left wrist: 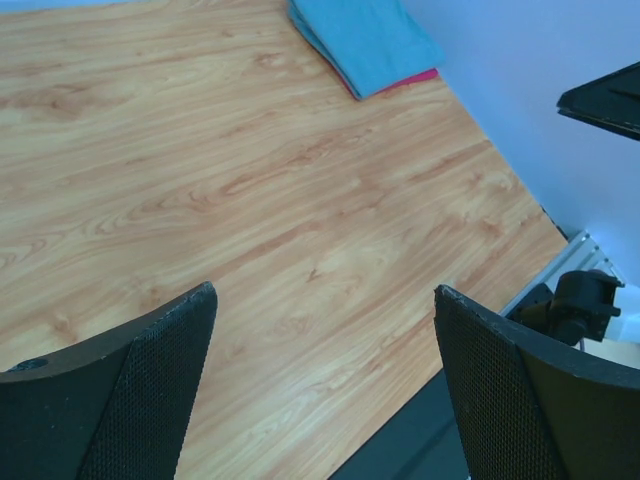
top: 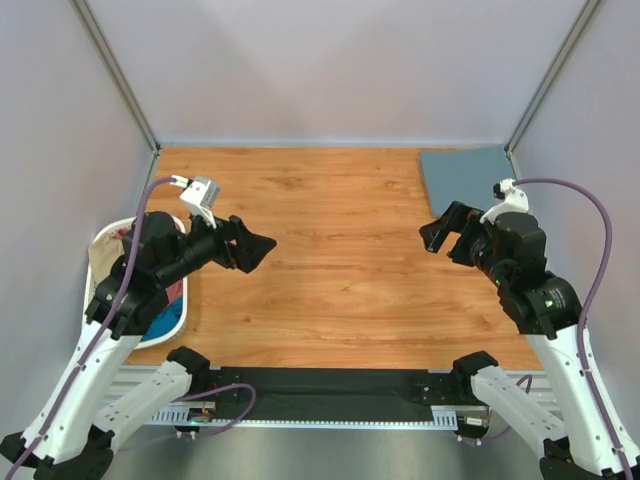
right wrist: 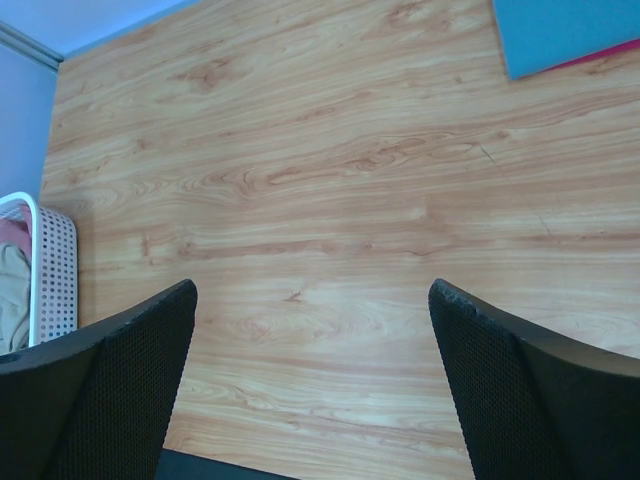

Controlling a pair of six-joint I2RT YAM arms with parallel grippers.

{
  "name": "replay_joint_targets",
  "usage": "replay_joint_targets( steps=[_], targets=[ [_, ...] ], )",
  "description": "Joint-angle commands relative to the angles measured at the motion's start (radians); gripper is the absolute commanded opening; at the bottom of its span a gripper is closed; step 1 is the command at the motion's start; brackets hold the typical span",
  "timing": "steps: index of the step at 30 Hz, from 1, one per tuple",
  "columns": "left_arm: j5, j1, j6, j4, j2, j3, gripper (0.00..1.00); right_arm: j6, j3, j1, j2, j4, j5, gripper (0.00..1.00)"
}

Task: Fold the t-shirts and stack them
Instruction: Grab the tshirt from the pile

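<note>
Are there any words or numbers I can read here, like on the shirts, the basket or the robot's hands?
None can be read in any view.
The folded t-shirts are plain, the white laundry basket shows no writing, and neither the left gripper nor the right gripper carries a legible mark.

blue t-shirt (top: 465, 178) + red t-shirt (left wrist: 412, 80): 2 stacked | basket (right wrist: 55, 270): 1 | basket t-shirts (top: 100, 265): 3 showing | left gripper (top: 262, 243) + right gripper (top: 432, 238): 2
</note>
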Motion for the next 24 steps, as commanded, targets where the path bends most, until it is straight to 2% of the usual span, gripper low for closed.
replay_joint_targets(
  steps=[1, 6, 9, 10, 11, 14, 15, 17, 21, 24],
  targets=[
    [-0.035, -0.001, -0.024, -0.002, 0.036, 0.059, 0.95, -0.014, 0.059, 0.002, 0.006, -0.009, -0.021, 1.00],
    [-0.228, -0.001, -0.049, -0.099, 0.088, 0.149, 0.92, 0.002, 0.024, 0.003, -0.021, -0.002, -0.022, 1.00],
    [-0.519, 0.013, -0.070, -0.237, 0.197, 0.242, 0.89, 0.012, -0.001, 0.003, -0.039, 0.010, -0.054, 1.00],
    [-0.561, 0.030, -0.093, -0.315, 0.226, 0.265, 0.86, 0.012, -0.005, 0.003, -0.047, 0.013, -0.057, 1.00],
    [-0.584, 0.101, -0.108, -0.346, 0.254, 0.282, 0.84, 0.012, -0.010, 0.003, -0.050, 0.020, -0.092, 1.00],
    [-0.512, 0.279, -0.160, -0.381, 0.338, 0.270, 0.76, 0.001, -0.036, 0.002, -0.058, 0.035, -0.151, 1.00],
    [-0.515, 0.389, -0.182, -0.381, 0.361, 0.234, 0.74, -0.007, -0.042, 0.003, -0.058, 0.041, -0.195, 1.00],
    [-0.566, 0.529, -0.284, -0.394, 0.378, 0.194, 0.71, -0.001, -0.058, 0.003, -0.055, 0.046, -0.230, 1.00],
    [-0.650, 0.698, -0.374, -0.348, 0.392, 0.056, 0.68, 0.006, -0.085, 0.003, -0.058, 0.070, -0.335, 1.00],
    [-0.614, 0.818, -0.449, -0.297, 0.409, -0.035, 0.68, 0.001, -0.093, 0.003, -0.053, 0.083, -0.372, 1.00]
  ],
)
